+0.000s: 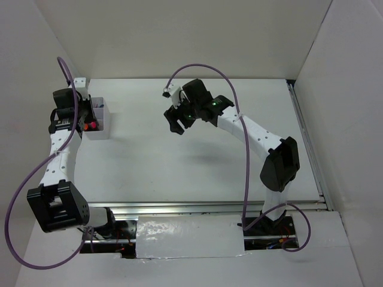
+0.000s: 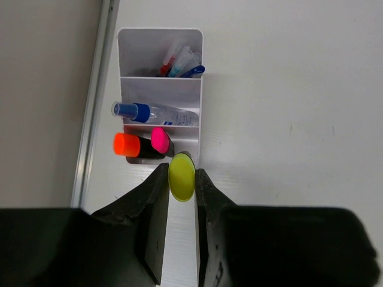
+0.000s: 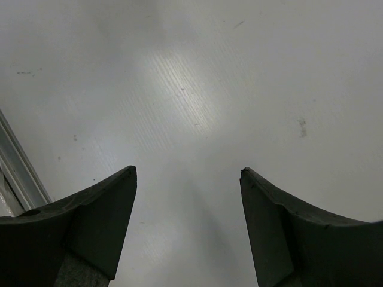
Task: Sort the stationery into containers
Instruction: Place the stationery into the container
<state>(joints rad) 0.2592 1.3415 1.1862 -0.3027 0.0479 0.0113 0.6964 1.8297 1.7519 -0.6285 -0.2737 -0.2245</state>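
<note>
left jaws tight on yellow-capped highlighter at box edge; right jaws wide, empty

Opaque plastic box, matt wht table

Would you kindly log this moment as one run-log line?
left gripper: shut on yellow-capped highlighter, at near end of white box | right gripper: open, empty | inside: pens, blue-capped bottle, orange-capped highlighter, pink-capped highlighter
</note>
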